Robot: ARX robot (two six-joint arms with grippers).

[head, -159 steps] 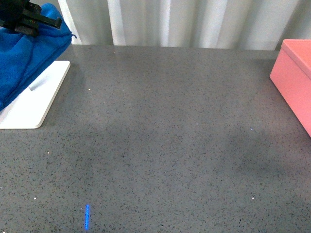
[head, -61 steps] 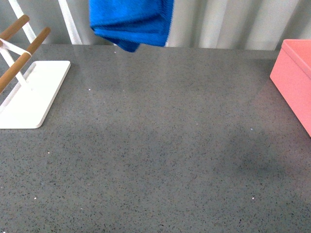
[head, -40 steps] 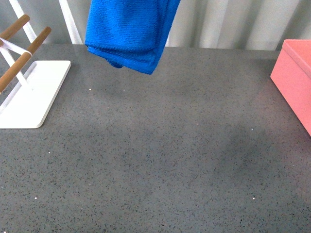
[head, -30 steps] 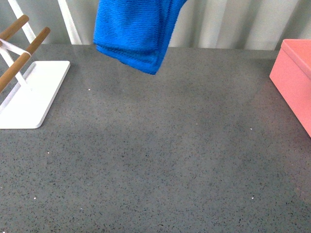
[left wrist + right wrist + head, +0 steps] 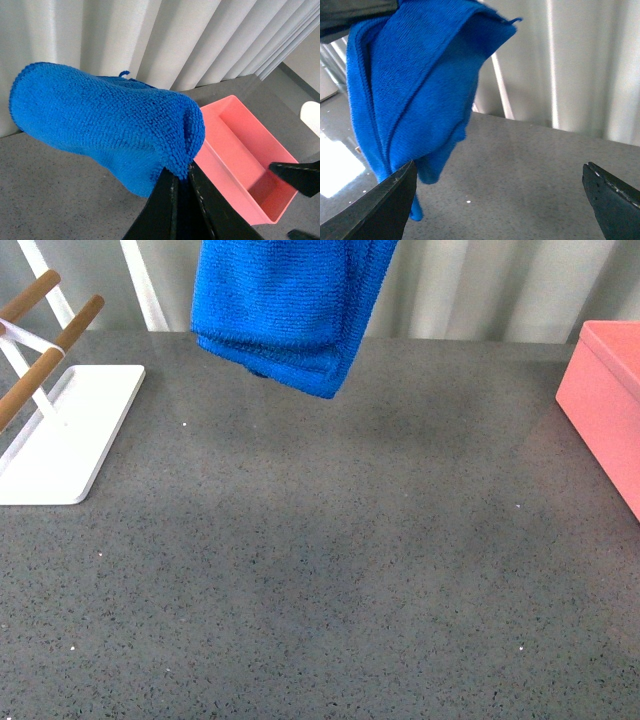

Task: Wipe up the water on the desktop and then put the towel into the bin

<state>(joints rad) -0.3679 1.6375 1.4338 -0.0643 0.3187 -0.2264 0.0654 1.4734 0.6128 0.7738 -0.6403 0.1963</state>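
While the towel [image 5: 285, 310] hangs in the air over the far part of the desktop [image 5: 330, 570], I see its lower folded edge above the surface and not touching it. It is between the white rack [image 5: 65, 440] at the left and the bin [image 5: 610, 400] at the right edge, and nearer to the rack.

In the left wrist view, my left gripper [image 5: 181, 176] has its jaws pressed almost together on a fold of the blue cloth. The towel bulges out beyond them as a thick roll. The bin shows behind it with its open side up.

My right gripper [image 5: 500, 200] has its jaws wide apart and grips nothing. The towel hangs close to one finger; whether it touches, I cannot tell. The rack's wooden bars [image 5: 45, 340] stand tilted above its base.
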